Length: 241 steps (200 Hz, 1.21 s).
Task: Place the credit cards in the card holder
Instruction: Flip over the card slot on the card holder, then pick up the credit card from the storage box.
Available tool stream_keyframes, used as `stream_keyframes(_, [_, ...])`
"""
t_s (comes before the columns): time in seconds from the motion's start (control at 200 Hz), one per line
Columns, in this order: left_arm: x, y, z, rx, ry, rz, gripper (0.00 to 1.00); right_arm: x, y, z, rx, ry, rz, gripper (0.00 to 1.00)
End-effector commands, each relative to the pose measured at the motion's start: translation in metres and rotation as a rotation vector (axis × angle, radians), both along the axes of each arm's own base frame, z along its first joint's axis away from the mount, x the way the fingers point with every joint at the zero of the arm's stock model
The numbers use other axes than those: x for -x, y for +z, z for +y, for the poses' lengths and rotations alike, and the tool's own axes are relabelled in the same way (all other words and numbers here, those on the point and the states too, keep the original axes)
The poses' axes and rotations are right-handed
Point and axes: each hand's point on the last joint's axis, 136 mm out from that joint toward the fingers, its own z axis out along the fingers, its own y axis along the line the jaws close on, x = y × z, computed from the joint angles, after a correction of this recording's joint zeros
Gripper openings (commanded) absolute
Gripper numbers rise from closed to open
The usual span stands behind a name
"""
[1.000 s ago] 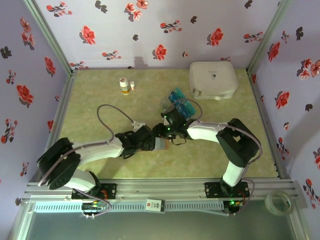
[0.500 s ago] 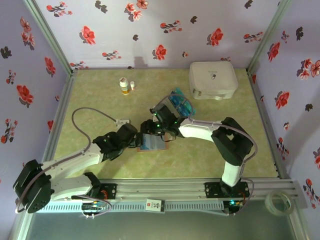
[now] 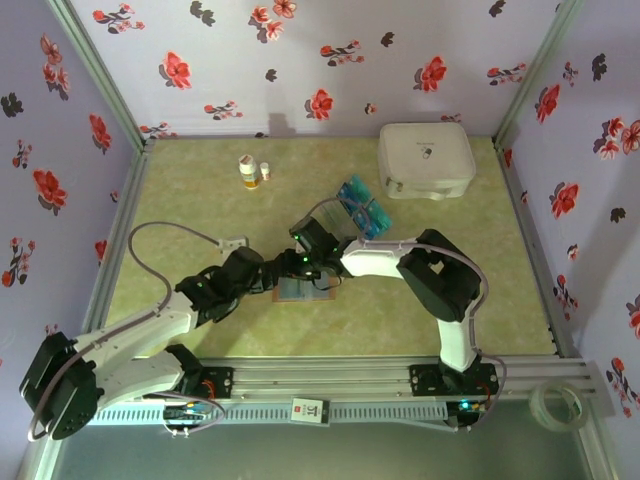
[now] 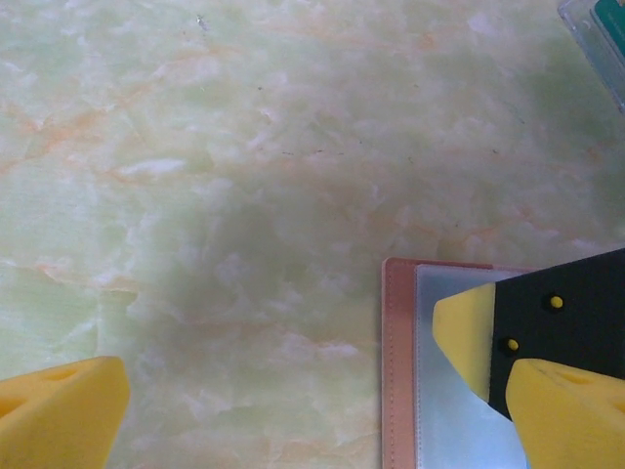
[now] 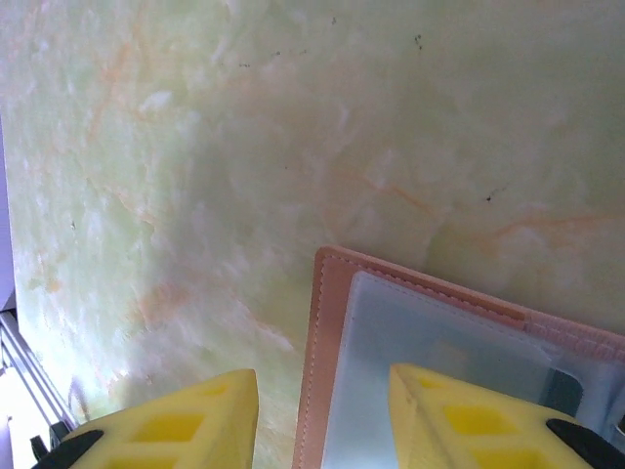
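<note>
The left claw (image 4: 312, 391) is released, its two yellow fingers (image 4: 59, 415) set wide apart well above the table (image 3: 200, 210). The card holder (image 4: 398, 371) lies flat on the table between them, close in by the right-hand finger, with bare marbled surface under the rest of the gap. It is a pinkish-brown pouch lying open, and a clear sleeve (image 4: 459, 420) covers its inner face.

The right claw (image 5: 322, 391) is also released. Seen from its own wrist, the stitched edge of the holder sits in the gap between its fingers, and one finger (image 5: 469, 420) hangs over the sleeve. Whether that finger presses on the plastic cannot be told. From the left wrist, that yellow tip on its black body reaches in over the sleeve, just beside the left claw's own right-hand finger.

From above, the two claws meet nose to nose over the holder, the left arm coming in from one side and the right arm from the other. The credit cards (image 3: 358, 203) are a bright blue-teal stack in a clear tray (image 4: 589, 39), beyond the right claw and near it. Farther past that claw sits a white case (image 3: 425, 160). Two small bottles (image 3: 250, 172) stand well beyond the left claw.
</note>
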Motion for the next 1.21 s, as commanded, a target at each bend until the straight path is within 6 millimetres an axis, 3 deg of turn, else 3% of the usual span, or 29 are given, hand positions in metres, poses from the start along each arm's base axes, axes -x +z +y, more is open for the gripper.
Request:
stream_keyframes(0.0, [-0.003,-0.003,0.000,0.000,0.005,0.003,1.00,-0.005,0.021,-0.004,0.018,-0.006,-0.032,0.41])
stream_keyframes(0.175, [-0.007,0.002,-0.002,-0.016,-0.007,0.005,1.00,-0.021,0.063,-0.025,0.059,0.002,-0.127,0.42])
stream_keyframes(0.33, [-0.013,0.004,-0.006,-0.022,-0.018,0.004,1.00,-0.049,0.098,-0.065,0.187,0.010,-0.229,0.43])
stream_keyframes(0.455, [-0.016,0.004,-0.012,-0.029,-0.054,0.021,1.00,-0.066,0.106,-0.102,0.357,0.042,-0.276,0.43])
stream_keyframes(0.685, [-0.020,0.000,-0.012,-0.054,-0.056,0.055,1.00,-0.084,0.096,-0.150,0.638,0.102,-0.324,0.40])
stream_keyframes(0.925, [-0.021,-0.005,-0.008,-0.069,-0.049,0.077,1.00,-0.083,0.068,-0.153,0.729,0.192,-0.267,0.34])
stream_keyframes(1.2, [-0.022,-0.012,-0.011,-0.071,-0.047,0.096,1.00,-0.083,0.039,-0.171,0.869,0.232,-0.254,0.31])
